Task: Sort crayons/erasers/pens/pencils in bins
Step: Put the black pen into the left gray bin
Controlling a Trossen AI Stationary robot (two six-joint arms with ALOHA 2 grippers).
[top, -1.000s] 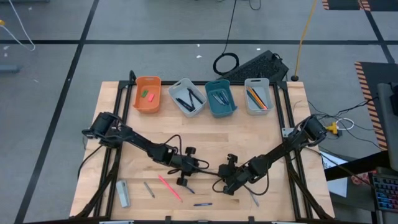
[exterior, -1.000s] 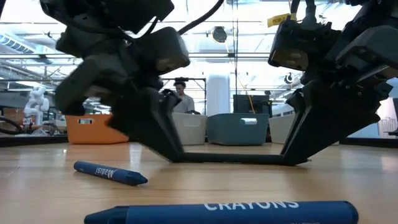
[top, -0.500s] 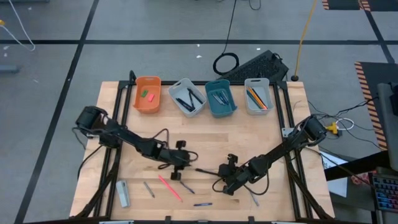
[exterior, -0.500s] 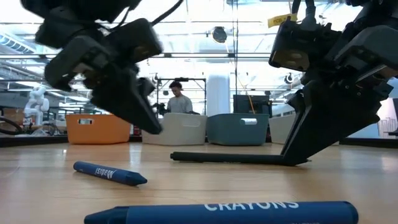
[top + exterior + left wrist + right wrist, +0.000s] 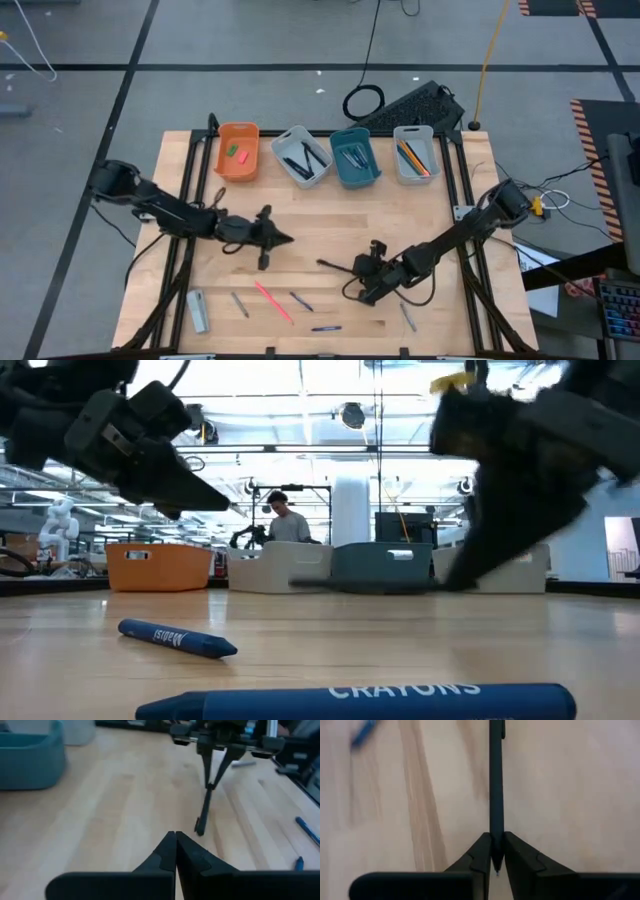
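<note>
The four bins stand in a row along the far edge of the wooden table (image 5: 420,215): the orange bin (image 5: 238,152), a pale grey-white bin (image 5: 302,157), the teal bin (image 5: 355,157) and a second pale bin (image 5: 413,154). Between that row and the two arms a wide band of bare wood lies open across the table's middle. The near strip is more crowded: a pink pencil (image 5: 272,300), a short blue crayon (image 5: 301,301), another blue crayon (image 5: 325,327) close to the near edge, a grey stick (image 5: 239,304), a grey block (image 5: 197,310) toward the near left corner and a grey pen (image 5: 408,317) near the right arm.

The right gripper (image 5: 362,270) sits right of centre, its jaws pinched on one end of a black pen (image 5: 338,266). The pen is slim, dark and straight; it points away from the gripper toward the table's centre, and in the low view it hangs level above the wood, in front of the bins. The left gripper (image 5: 283,238) hovers left of centre, well apart from the pen, its fingers pressed together with nothing between them.

In the orange bin lie two erasers, one green (image 5: 233,150) and one pink-red (image 5: 241,155), side by side. The other bins each hold slim sticks
</note>
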